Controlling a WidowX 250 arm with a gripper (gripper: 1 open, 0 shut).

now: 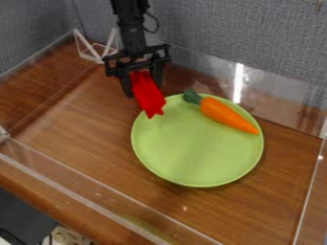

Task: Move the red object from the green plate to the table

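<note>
Claw [141, 77] closed on the upper end of the red object [148, 93], its dark fingers narrowed around it beyond the 11 o'clock side of the green plate [198, 153]. The red object hangs on a slant, top end in the grip, lower end pointing toward the camera and slightly right. That lower end overlaps the plate's rim at about 10 to 11 o'clock in this view; whether it touches the rim or is just above it, I cannot tell. Most of the red object shows outside the plate's circle, against the brown wood-grain table [83, 139].

Inside the plate lies one thing, the carrot [228, 115], running from 12 o'clock, where its green top sits by the rim, round to about 2 o'clock. The plate's middle and its 3-to-9 o'clock half show bare green. The plate itself rests flat on the table, within clear walls [274, 107]. A white frame [87, 48] stands toward the picture's 11 o'clock, left of the claw.
</note>
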